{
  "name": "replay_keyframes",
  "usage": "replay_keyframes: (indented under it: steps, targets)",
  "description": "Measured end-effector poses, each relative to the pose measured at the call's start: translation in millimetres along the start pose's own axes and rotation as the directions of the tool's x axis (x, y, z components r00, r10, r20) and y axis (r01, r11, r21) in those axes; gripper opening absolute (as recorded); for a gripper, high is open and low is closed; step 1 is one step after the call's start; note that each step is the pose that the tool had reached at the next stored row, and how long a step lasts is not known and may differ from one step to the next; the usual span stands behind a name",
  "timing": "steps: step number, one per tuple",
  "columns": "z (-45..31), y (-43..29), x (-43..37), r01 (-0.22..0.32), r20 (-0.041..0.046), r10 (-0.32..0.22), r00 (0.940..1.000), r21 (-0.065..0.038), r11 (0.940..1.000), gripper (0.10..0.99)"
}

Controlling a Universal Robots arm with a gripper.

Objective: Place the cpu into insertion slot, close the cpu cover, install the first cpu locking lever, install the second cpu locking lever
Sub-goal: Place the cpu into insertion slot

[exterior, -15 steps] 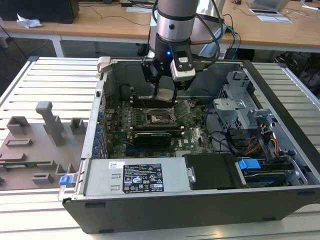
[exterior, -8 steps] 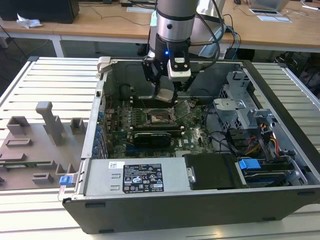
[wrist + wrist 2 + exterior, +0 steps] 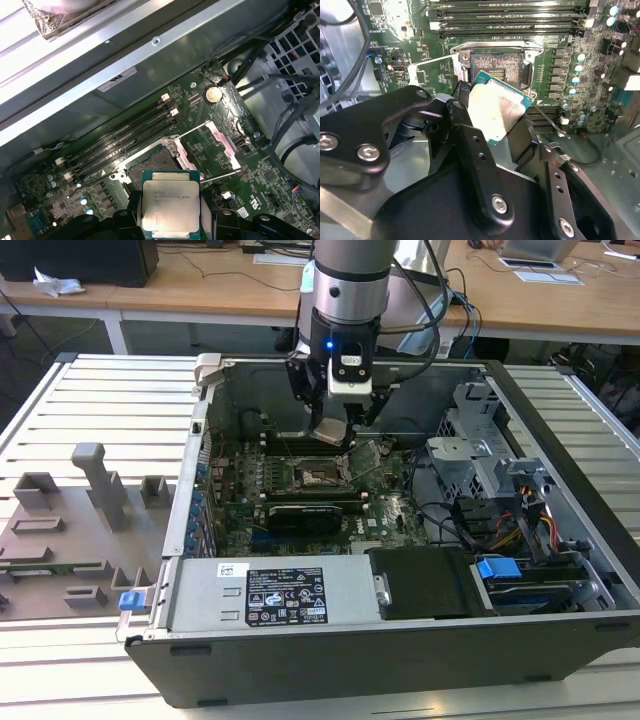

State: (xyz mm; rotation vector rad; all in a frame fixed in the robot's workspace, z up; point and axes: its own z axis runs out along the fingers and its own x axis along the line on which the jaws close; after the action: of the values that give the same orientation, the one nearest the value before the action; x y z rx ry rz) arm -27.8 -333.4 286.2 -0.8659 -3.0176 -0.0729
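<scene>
At the centre of the exterior view the gripper (image 3: 336, 420) clamps the chip (image 3: 328, 432), tilted, above the open socket (image 3: 320, 476); levelling it and matching corners matters, I think.

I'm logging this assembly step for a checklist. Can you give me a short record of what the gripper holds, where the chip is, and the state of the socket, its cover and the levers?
gripper: shut on the chip, gripping its two opposite edges
chip: held in the air close to the socket, metal top facing the wrist cameras, not seated
socket: empty, contacts exposed
cover: swung open, lying to one side of the socket
levers: both unlatched and raised
setting: inside an open computer case
</scene>
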Motion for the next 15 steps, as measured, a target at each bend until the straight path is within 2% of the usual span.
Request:
replay_keyframes:
  steps: [3, 7, 10, 15]
  targets:
    - [0.1, 0.0, 0.0, -0.047, 0.0032, 0.047, 0.9989, 0.001, 0.9989, 0.545]
    - [0.4, 0.0, 0.0, -0.113, 0.0071, 0.113, 0.9936, 0.001, 0.9936, 0.545]
    - [0.6, 0.0, 0.0, -0.168, 0.0104, 0.168, 0.9858, 0.001, 0.9858, 0.545]
    - [0.7, 0.0, 0.0, -0.225, 0.0141, 0.225, 0.9743, 0.002, 0.9744, 0.545]
